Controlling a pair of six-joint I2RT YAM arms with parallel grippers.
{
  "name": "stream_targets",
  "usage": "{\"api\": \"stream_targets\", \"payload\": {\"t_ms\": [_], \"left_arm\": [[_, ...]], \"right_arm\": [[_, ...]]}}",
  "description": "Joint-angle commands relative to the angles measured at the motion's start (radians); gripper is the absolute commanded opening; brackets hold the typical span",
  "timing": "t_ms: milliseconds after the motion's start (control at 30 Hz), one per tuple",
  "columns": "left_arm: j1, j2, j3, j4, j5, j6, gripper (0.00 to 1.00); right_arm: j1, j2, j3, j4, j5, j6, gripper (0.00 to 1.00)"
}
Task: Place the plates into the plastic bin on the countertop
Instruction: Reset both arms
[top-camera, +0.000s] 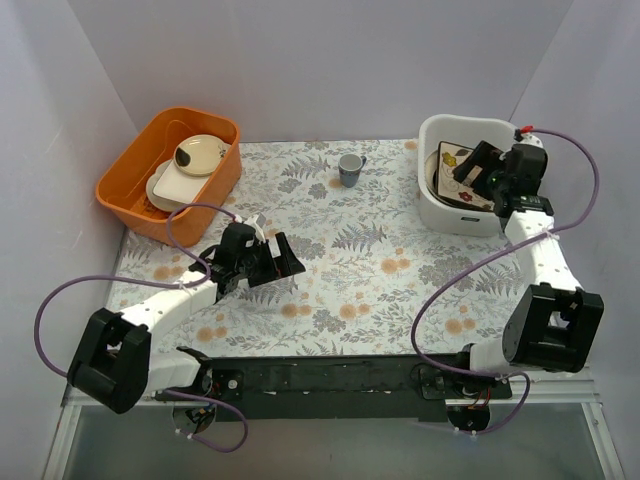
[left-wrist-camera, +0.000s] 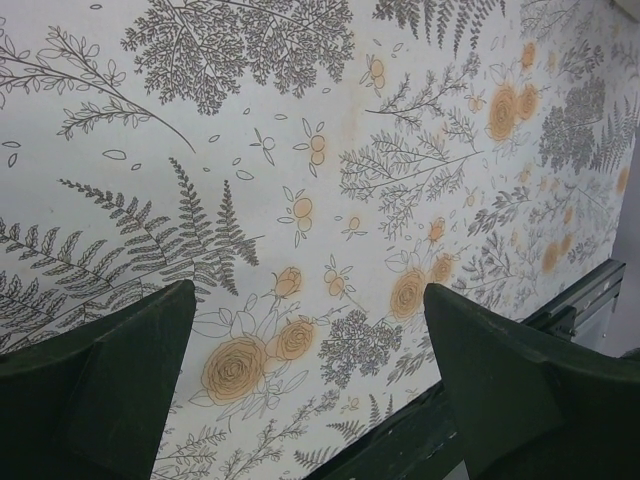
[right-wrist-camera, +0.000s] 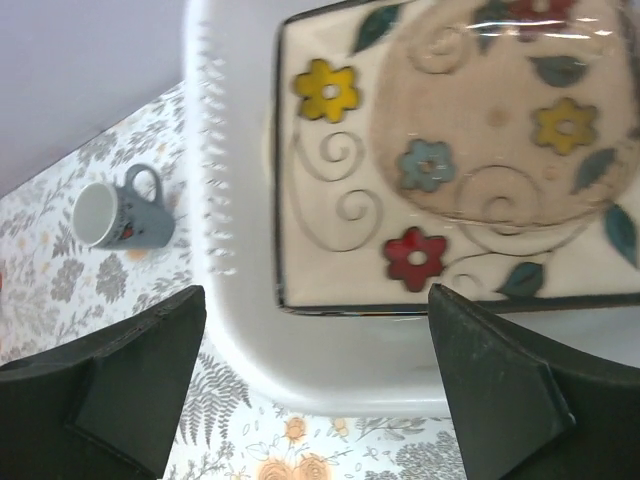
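Observation:
The white plastic bin (top-camera: 440, 205) stands at the back right of the fern-printed countertop (top-camera: 340, 280). A cream square plate with flowers (top-camera: 452, 165) lies inside it; in the right wrist view the plate (right-wrist-camera: 450, 170) fills the bin (right-wrist-camera: 330, 350). My right gripper (top-camera: 480, 172) hovers over the bin, open and empty (right-wrist-camera: 315, 380). My left gripper (top-camera: 275, 262) is open and empty above the cloth at the front left (left-wrist-camera: 310, 390). Other plates are in the orange tub.
An orange tub (top-camera: 125, 195) at the back left holds plain cream dishes (top-camera: 198, 155). A small grey-blue cup (top-camera: 349, 170) stands at the back middle, also in the right wrist view (right-wrist-camera: 115, 212). Walls close in on three sides.

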Motion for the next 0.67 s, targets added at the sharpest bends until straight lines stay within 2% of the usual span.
{"api": "stream_targets", "payload": {"t_ms": [0,200,333,567,633], "left_arm": [[0.004,0.059,0.049,0.016,-0.015,0.016,0.98],[0.003,0.106,0.095,0.022,-0.042,0.027,0.98],[0.004,0.142,0.129,0.012,-0.067,0.041,0.98],[0.006,0.172,0.136,0.035,-0.097,0.065,0.98],[0.006,0.171,0.15,0.03,-0.146,0.067,0.98]], "right_arm": [[0.127,-0.069,-0.029,0.025,0.038,-0.053,0.98],[0.251,-0.149,-0.164,0.045,0.057,-0.076,0.98],[0.293,-0.169,-0.187,-0.045,0.075,-0.102,0.98],[0.353,-0.256,-0.411,0.039,0.153,-0.106,0.98],[0.353,-0.308,-0.5,0.107,0.178,-0.106,0.98]]}}
